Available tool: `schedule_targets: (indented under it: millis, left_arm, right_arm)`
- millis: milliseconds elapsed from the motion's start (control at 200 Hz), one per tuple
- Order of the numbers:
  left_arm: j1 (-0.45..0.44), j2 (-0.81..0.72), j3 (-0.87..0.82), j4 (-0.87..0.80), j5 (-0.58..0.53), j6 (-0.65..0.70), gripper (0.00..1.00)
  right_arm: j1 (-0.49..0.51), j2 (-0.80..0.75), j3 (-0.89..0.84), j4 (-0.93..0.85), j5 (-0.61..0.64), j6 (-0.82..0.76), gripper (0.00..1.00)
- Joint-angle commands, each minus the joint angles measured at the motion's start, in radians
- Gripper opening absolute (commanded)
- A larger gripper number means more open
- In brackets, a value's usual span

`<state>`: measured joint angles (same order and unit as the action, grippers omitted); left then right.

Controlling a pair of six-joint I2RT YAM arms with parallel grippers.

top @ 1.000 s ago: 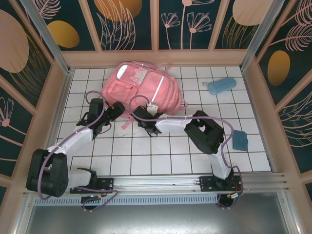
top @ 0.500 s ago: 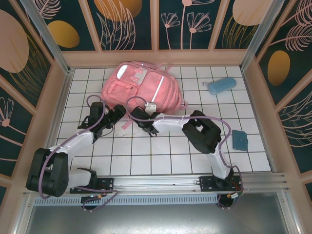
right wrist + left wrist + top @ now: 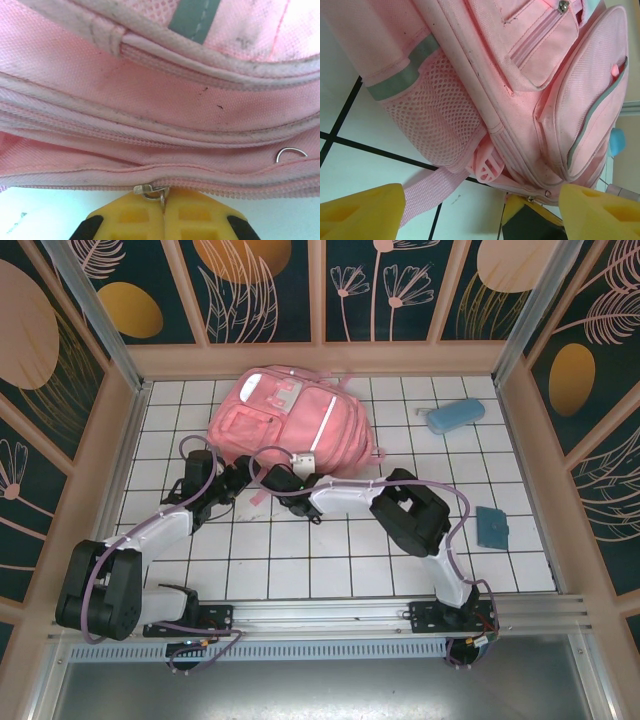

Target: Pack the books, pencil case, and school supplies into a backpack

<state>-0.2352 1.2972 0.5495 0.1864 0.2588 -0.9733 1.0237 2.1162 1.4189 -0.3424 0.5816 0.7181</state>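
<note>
The pink backpack (image 3: pixel 290 420) lies flat at the back middle of the table. My right gripper (image 3: pixel 268 475) is at its near edge, shut on the metal zipper pull (image 3: pixel 150 190) of the backpack (image 3: pixel 150 90); the fingers (image 3: pixel 135 220) are pressed together. My left gripper (image 3: pixel 237 476) is open at the bag's near left corner, with its yellow fingers (image 3: pixel 360 212) either side of a pink strap (image 3: pixel 427 192) and the mesh side pocket (image 3: pixel 435 120). The light blue pencil case (image 3: pixel 455 416) lies at the back right. The books are out of view.
A small flat teal item (image 3: pixel 491 527) lies by the right wall. The right gripper's yellow and black tip (image 3: pixel 530 222) shows between the left fingers. Pink-framed walls enclose the white tiled table (image 3: pixel 300 560).
The right gripper has slid left along the backpack's near edge with the zipper pull. The left gripper has shifted only slightly.
</note>
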Motion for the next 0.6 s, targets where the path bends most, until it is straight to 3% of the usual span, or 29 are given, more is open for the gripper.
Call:
schedule_targets:
  millis: [0,320,596]
  left_arm:
    - [0.007,0.011,-0.021,0.052,0.031,-0.017,0.79]
    - [-0.029,0.13,-0.082,0.307,0.19,-0.159,0.67]
    - [-0.111,0.235,-0.056,0.432,0.165,-0.256,0.54]
  right_arm:
    - [-0.001,-0.065,-0.045,0.045,-0.016,-0.094,0.0]
    - [-0.018,-0.179,-0.144,0.175,-0.247,-0.207,0.0]
    - [-0.064,-0.229,-0.188,0.194,-0.308,-0.203,0.0]
